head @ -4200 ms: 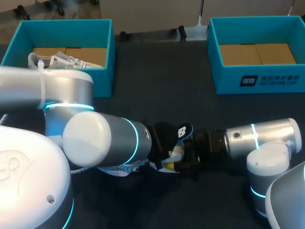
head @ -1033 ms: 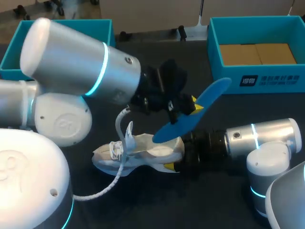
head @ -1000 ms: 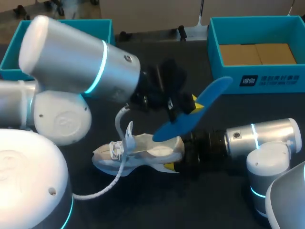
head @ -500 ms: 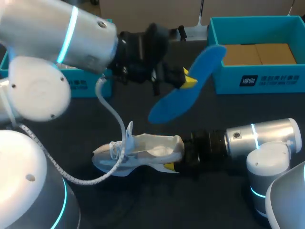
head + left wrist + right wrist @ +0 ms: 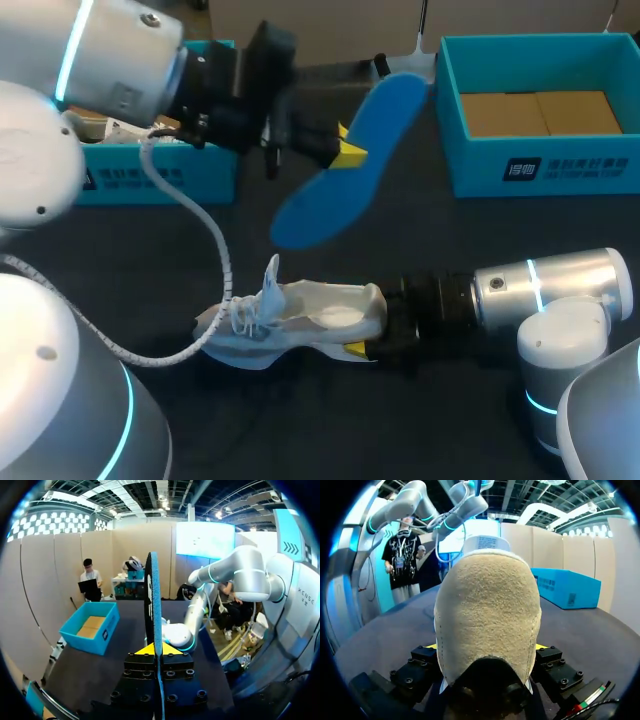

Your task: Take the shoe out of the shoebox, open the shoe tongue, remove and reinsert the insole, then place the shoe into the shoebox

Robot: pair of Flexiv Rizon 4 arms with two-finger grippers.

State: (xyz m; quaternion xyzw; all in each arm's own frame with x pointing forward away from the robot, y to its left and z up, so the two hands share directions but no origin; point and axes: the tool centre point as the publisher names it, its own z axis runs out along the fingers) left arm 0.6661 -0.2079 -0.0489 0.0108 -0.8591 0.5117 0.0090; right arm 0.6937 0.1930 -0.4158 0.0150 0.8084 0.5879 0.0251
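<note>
Head view shows the blue insole (image 5: 325, 195) out of the shoe (image 5: 300, 315), pinched about its middle between the closely set yellow fingers of the left gripper (image 5: 345, 155) and held slanting in the air between the left shoebox (image 5: 150, 180) and the right shoebox (image 5: 540, 165). In the left wrist view the insole is seen edge-on, standing upright in that gripper, with the dark table (image 5: 100, 675) below it. The shoe lies on the table beneath, toe towards the left arm, and its heel is clasped from both sides by the right gripper (image 5: 378, 325), as the right wrist view confirms. Removal is judged done; reinsertion is due. Trouble is most likely at the shoe's mouth: the insole is thin and is gripped at one narrow spot, so it could swivel or buckle if its toe end is brought in at a poor angle or is met by a fallen tongue. Since the shoe is held by the heel alone, it could be pivoted or pushed out of the fingers by a hard thrust. A white cable (image 5: 215, 250) hangs from the left arm across the laces; whether they touch cannot be told, but a snag there could drag the shoe.
</note>
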